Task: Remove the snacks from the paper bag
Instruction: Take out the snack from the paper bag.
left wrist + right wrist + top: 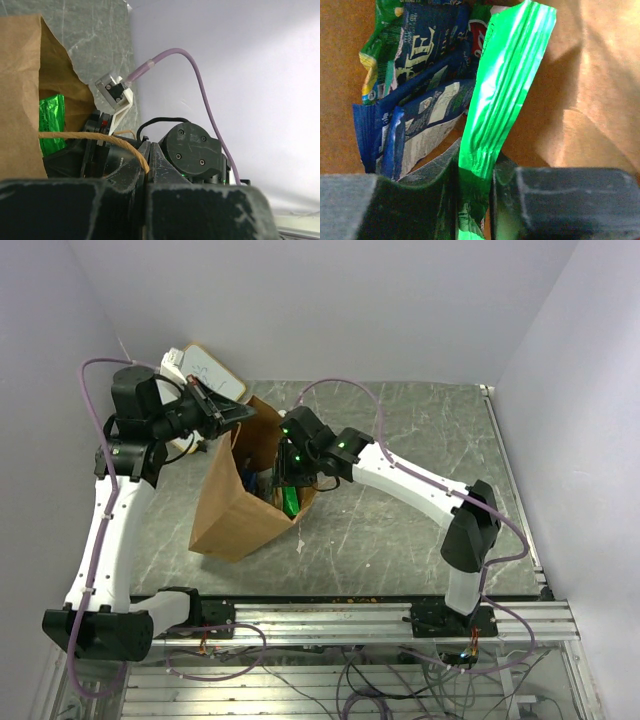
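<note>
The grey stone-patterned table carries the paper bag. The bag's closed base is toward the near left and its open mouth is toward the far right. Whether it lies flat or is propped up is hard to judge from above.

The left gripper is at the far rim of the mouth. In its wrist view its jaws are pressed together on the twisted paper handle. The wood-framed whiteboard behind it is largely hidden by that arm.

The right gripper reaches into the mouth and covers most of the contents from overhead. Only a sliver of the green packet shows there. In the right wrist view the jaws are closing on one end of the green packet, and its long axis runs away from the fingers, deeper into the bag.

Left of it, also inside, lie a crumpled blue packet and a multicoloured green-edged packet, the latter cut off by the frame. A small red patch peeks between them, too hidden to identify.
</note>
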Controlling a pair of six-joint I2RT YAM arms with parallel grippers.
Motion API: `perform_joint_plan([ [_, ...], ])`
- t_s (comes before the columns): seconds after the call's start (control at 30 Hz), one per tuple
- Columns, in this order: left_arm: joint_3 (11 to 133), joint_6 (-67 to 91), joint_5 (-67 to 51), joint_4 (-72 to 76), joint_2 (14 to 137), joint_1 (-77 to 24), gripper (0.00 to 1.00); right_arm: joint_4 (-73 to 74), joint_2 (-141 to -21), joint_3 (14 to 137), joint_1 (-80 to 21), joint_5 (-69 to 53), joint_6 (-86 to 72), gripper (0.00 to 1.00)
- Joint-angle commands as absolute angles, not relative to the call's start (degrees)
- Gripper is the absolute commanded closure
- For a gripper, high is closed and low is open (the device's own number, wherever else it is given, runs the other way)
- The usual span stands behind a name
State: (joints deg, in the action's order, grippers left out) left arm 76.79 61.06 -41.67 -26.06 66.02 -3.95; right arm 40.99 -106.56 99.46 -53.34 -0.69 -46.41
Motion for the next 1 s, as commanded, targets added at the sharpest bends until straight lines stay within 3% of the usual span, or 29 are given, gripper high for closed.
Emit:
perform_joint_plan([
  [0.0,82.1,55.7,-42.4,-29.8,66.5,-3.7,0.93,39.8,-106.4,102.9,-53.7,-1.2,-48.2,0.83],
  [0.17,87.4,48.4,-39.7,-38.2,68.2,-3.7,0.93,37.5,-105.7,105.5,-54.2,-2.3,-50.3,0.99],
  [0.47,99.4,36.6,-29.2,-53.4,71.2,-3.5,0.93,35.3,-105.0,111.6,-54.5,-4.5,-52.3,1.00],
  [0.97,101.6,32.9,-20.0,-58.0,69.6,-3.2,0.93,26.0,-99.6,118.1,-54.4,-5.3,-46.4,1.00],
])
